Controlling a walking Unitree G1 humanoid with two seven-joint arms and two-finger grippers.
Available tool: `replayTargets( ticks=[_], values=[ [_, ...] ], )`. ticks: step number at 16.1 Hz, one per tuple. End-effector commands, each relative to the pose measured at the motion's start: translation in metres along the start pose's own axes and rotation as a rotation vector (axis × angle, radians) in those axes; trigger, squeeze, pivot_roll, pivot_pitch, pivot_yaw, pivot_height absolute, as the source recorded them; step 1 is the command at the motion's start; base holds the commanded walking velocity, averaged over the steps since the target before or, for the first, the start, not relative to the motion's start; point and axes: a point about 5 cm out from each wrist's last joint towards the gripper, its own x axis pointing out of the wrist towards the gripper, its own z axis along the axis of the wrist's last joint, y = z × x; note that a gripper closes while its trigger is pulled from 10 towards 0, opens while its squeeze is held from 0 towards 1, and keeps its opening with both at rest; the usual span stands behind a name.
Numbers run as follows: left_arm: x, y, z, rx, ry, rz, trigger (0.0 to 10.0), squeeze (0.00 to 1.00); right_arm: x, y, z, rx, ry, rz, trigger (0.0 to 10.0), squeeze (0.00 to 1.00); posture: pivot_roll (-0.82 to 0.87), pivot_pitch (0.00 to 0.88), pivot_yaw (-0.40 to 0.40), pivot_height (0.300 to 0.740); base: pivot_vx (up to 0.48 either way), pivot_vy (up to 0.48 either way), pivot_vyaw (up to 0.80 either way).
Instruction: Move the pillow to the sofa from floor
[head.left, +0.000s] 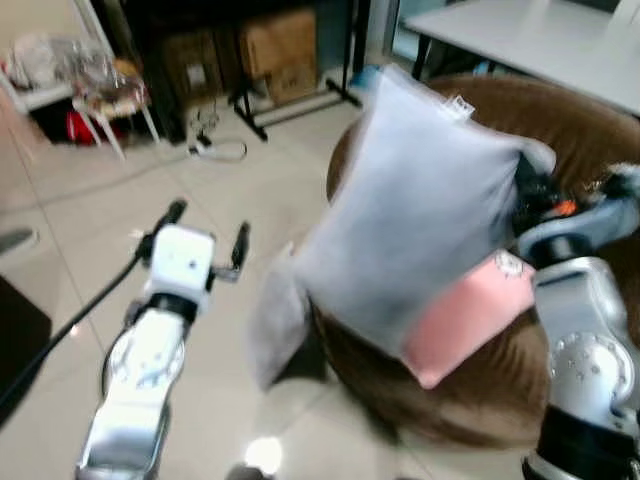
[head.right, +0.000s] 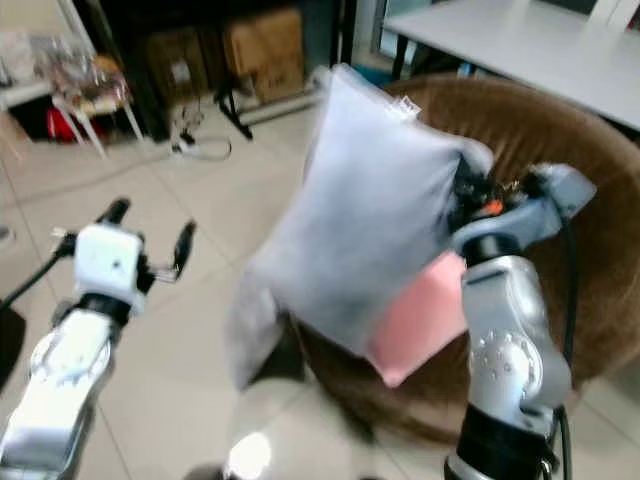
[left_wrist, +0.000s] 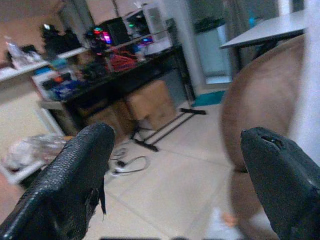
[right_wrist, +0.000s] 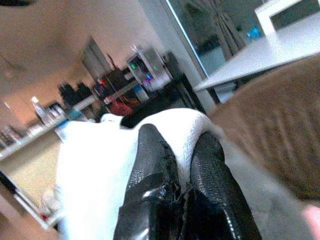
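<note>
Your right gripper (right_wrist: 182, 165) pinches the white pillow (head.left: 420, 215) aloft at centre frame over the brown sofa (head.left: 590, 140), left gripper (head.left: 205, 235) spread empty; next, lower and release it onto the seat.

soft matt cloth pillow (head.left: 420, 210); plush brown sofa (head.left: 590, 150); glossy tiled floor (head.left: 90, 230).

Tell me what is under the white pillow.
The right hand holds the white pillow in the air. Beneath it lie a pink cushion on the brown sofa and a grey pillow. The pillow covers the rest of the cushion.
</note>
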Motion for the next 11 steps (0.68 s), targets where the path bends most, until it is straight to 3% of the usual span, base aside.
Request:
replayTargets(
  ticks=[1, 3, 6, 7, 8, 9, 11],
  values=[
    [-0.001, 0.007, -0.001, -0.006, 0.012, 0.023, 10.0, 0.00, 0.003, 0.021, 0.006, 0.023, -0.037, 0.089, 10.0, 0.00, 0.01, 0.000, 0.019, 0.740, 0.000, 0.000, -0.56],
    [0.001, 0.008, 0.002, -0.012, -0.002, 0.012, 10.0, 0.00, 0.004, 0.023, 0.010, 0.057, -0.059, 0.092, 10.0, 0.00, 0.01, 0.000, 0.023, 0.740, 0.000, 0.000, -0.75],
    [0.002, 0.007, 0.002, -0.005, 0.003, 0.008, 10.0, 0.00, 0.006, 0.025, 0.010, 0.037, -0.057, 0.094, 10.0, 0.00, 0.01, 0.000, 0.025, 0.740, 0.000, 0.000, -0.80],
    [0.001, 0.008, 0.001, -0.001, 0.007, 0.010, 10.0, 0.00, 0.007, 0.026, 0.008, 0.024, -0.047, 0.095, 10.0, 0.00, 0.02, 0.000, 0.024, 0.740, 0.000, 0.000, -0.80],
    [-0.002, 0.012, -0.004, 0.011, 0.027, 0.026, 10.0, 0.00, 0.004, 0.029, -0.009, -0.073, 0.027, 0.118, 10.0, 0.00, 0.02, 0.000, 0.023, 0.740, 0.000, 0.000, -0.80],
    [-0.004, 0.013, -0.006, 0.018, 0.034, 0.030, 10.0, 0.00, 0.003, 0.031, -0.014, -0.103, 0.047, 0.126, 10.0, 0.00, 0.02, 0.000, 0.022, 0.740, 0.000, 0.000, -0.54],
    [-0.006, 0.015, -0.008, 0.018, 0.040, 0.037, 10.0, 0.00, 0.001, 0.033, -0.018, -0.101, 0.058, 0.134, 10.0, 0.00, 0.02, 0.000, 0.018, 0.740, 0.000, 0.000, 0.00]
  ],
)
